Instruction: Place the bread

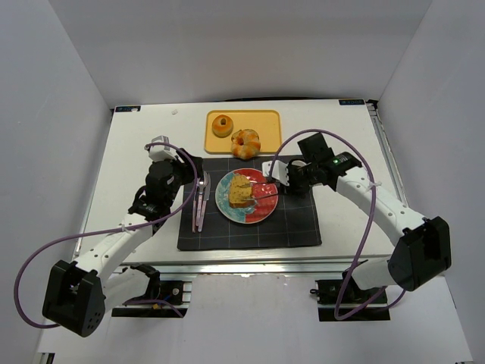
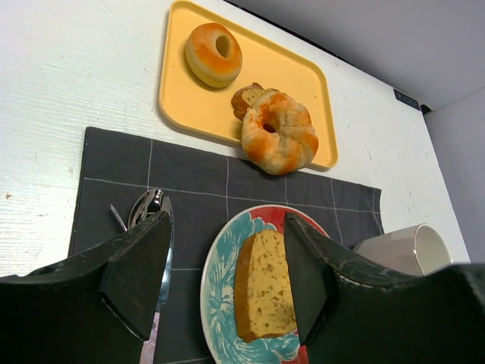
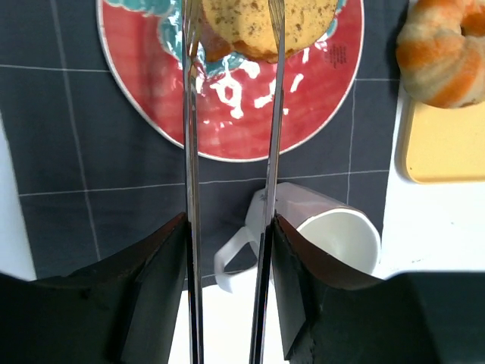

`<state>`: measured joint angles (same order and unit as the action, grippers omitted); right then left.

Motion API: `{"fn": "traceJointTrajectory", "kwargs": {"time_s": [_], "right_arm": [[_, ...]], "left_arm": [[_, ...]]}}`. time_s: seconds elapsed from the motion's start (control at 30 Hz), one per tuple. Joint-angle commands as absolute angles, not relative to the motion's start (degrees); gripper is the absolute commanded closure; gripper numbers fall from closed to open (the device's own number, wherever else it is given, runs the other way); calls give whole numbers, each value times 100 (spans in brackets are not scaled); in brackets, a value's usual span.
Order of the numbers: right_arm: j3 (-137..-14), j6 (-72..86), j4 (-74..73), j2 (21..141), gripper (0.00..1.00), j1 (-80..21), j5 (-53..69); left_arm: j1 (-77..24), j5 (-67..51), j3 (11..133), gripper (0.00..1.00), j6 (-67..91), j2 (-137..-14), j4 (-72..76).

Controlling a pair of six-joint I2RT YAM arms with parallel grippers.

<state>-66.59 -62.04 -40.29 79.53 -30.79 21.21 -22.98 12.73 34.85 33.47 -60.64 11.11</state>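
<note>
Our right jaws grip tongs (image 3: 189, 152) straddling the bread slice (image 3: 235, 23) on the plate (image 3: 250, 121), likely to release it. Our left jaws gape empty at the plate's nine o'clock.

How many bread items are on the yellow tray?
3 on the tray: a round orange bun at the back, a knotted roll at the front edge, a brown piece half hidden behind it.

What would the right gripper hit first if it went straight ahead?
Probably the tan bread slice on the red-and-teal plate; the right gripper holds thin metal tongs pointing there, though depth is unclear.
</note>
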Motion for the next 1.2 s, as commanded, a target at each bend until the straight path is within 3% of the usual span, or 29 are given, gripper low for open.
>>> {"fn": "traceJointTrajectory", "kwargs": {"time_s": [0.0, 0.1, 0.17, 0.27, 0.43, 1.17], "right_arm": [[-6890, -6521, -4385, 7612, 49, -3102, 2644], [-6943, -6321, -4212, 7541, 49, -3102, 2672], [-7118, -5323, -3423, 7698, 52, -3050, 2174], [-8531, -3248, -3006, 9006, 58, -2462, 1943], [-9614, -1454, -2944, 10123, 58, -2110, 1732], [-10098, -782, -3041, 11232, 47, -2048, 1679]], "left_arm": [[-2259, 1301, 3656, 29, 3296, -5985, 1125], [-2259, 1292, 3639, 29, 3313, -5977, 1134], [-2259, 1283, 3639, 29, 3322, -5985, 1177], [-2259, 1274, 3709, 29, 3278, -6021, 1143], [-2241, 1239, 3639, 29, 3340, -5977, 1257], [-2250, 1213, 3568, 29, 3410, -6029, 1389]]}}
